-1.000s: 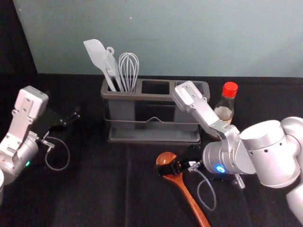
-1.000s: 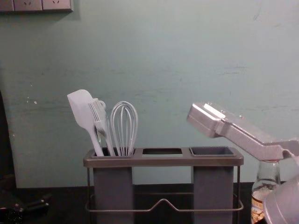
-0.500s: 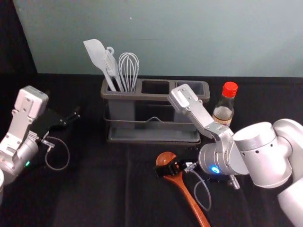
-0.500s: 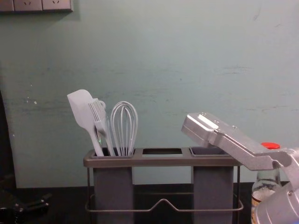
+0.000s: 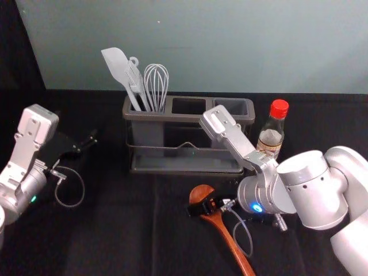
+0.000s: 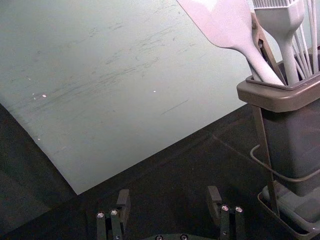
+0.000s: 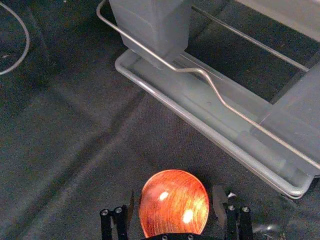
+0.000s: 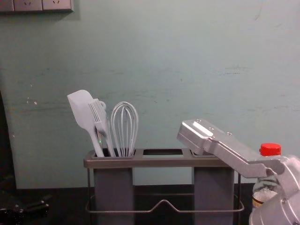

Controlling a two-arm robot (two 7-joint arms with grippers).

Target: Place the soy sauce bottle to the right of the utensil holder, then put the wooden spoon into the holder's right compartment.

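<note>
Spoon (image 5: 232,244), wooden, lies on the black-covered table (image 5: 115,236), near side of the utensil holder (image 5: 190,118). Its long axis runs from the bowl (image 7: 174,200), at the far left end, to the handle at the near right.

Governing relation: the bowl lies directly between the jaws of the right gripper (image 7: 174,192), one jaw on each side. These jaws are released and set across the spoon's width. The right arm is nearer and suited to the pick. The left gripper (image 6: 169,192) is parked left of the holder, its jaws apart and holding nothing.

Step in hand, as judged: grasp of the spoon; the bottle stage appears complete. Close the right jaws on the bowl, lift, and turn the handle downward above the right compartment (image 5: 233,106), which lies far and slightly right of the bowl. Caution: the smooth, rounded bowl may slip or swivel.

Count: one spoon; one soy sauce bottle (image 5: 270,139), upright, just beside the holder's right end; one holder with three compartments. Left compartment: one spatula (image 5: 117,66), one brush (image 8: 99,117), one whisk (image 5: 156,86), and a brown implement (image 6: 267,50), type uncertain.
</note>
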